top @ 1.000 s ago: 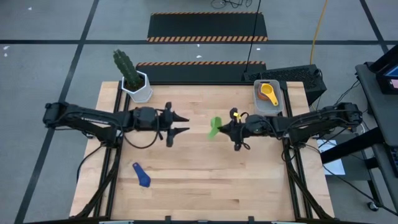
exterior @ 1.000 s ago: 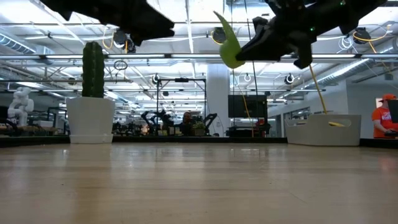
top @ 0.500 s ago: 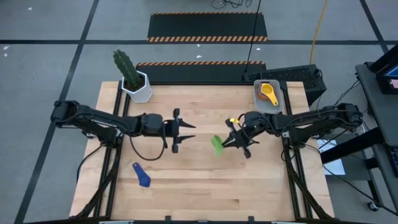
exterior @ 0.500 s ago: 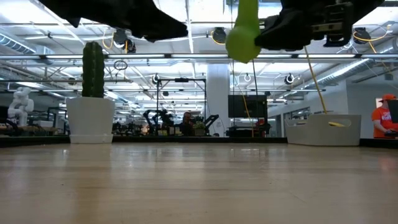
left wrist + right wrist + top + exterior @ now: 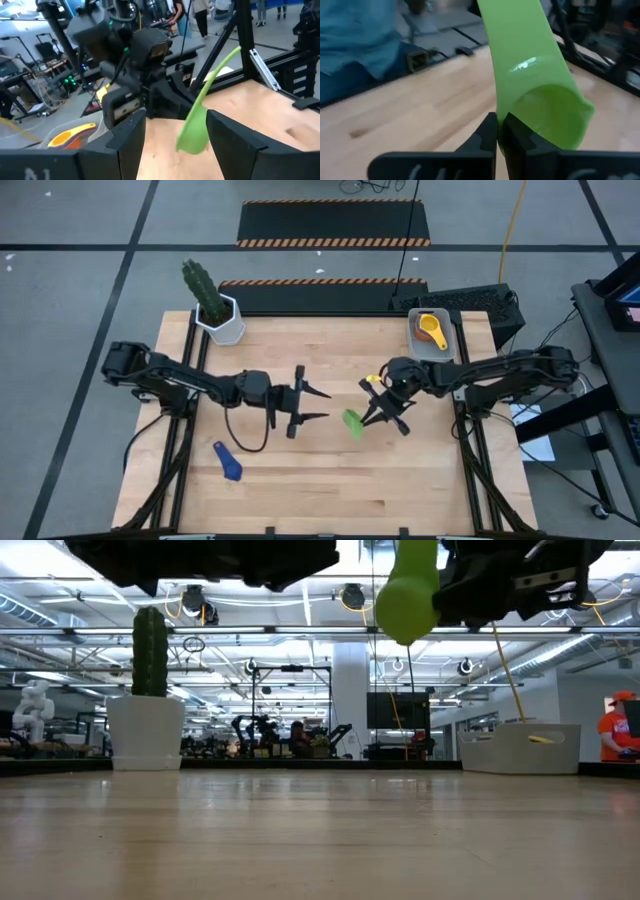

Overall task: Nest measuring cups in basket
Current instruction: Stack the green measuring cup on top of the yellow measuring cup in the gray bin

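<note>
My right gripper (image 5: 370, 415) is over the table's middle, shut on the green measuring cup (image 5: 353, 422), which shows up close in the right wrist view (image 5: 540, 100) and high in the low view (image 5: 408, 590). My left gripper (image 5: 327, 406) is open just left of that cup, its fingers (image 5: 131, 134) framing the cup (image 5: 196, 131) without touching it. The grey-blue basket (image 5: 418, 340) stands at the far right edge with an orange-yellow cup (image 5: 431, 330) in it. A dark blue cup (image 5: 228, 462) lies on the table near the left front. An orange-brown cup is in the basket too, under the orange-yellow one. My right gripper pinches the green cup between its two shut fingers (image 5: 487, 134) at the bowl's rim (image 5: 506, 119), near where the handle joins. The fingers come slanting down from the table's right. The cup is lifted clear of the table, bowl low (image 5: 402, 618), handle (image 5: 512, 35) pointing away from the fingers.
A white hexagonal pot with a cactus (image 5: 222, 322) stands at the far left corner. Bare wood (image 5: 400, 480) lies in front of both grippers. People and equipment show in the room behind the table (image 5: 620, 730).
My left gripper has moved toward the table's right and near edge, closing in on the green cup, and stayed open. My right gripper has shifted toward the near edge and turned, so the cup has swung from pointing left to hanging lower with its bowl down.
</note>
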Controlling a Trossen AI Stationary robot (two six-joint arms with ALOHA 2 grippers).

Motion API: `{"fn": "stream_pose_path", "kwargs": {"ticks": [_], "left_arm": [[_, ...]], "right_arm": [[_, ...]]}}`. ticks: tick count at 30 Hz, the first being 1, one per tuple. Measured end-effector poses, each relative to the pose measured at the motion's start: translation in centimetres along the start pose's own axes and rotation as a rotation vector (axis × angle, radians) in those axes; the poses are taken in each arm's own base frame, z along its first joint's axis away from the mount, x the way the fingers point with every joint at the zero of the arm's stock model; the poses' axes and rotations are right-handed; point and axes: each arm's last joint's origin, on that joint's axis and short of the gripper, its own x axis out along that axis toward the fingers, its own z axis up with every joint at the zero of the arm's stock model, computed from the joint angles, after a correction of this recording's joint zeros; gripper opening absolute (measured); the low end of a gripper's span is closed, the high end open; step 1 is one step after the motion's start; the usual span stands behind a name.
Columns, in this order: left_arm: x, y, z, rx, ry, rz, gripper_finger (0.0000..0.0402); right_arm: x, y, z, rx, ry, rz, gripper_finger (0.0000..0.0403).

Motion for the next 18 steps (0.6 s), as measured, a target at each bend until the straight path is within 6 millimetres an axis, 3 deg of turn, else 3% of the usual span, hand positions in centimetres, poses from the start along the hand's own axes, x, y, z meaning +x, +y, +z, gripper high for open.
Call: {"fn": "stream_pose_path", "kwargs": {"ticks": [10,18], "left_arm": [[4.8,-1.6,0.7,0.005,0.048,-0.072,0.0214],[5.7,-0.7,0.3,-0.054,0.099,-0.053,0.0203]], "right_arm": [[0.6,-0.9,-0.6,0.002,-0.088,0.075,0.0],[0.5,-1.1,-0.3,-0.01,-0.106,0.061,0.0]]}}
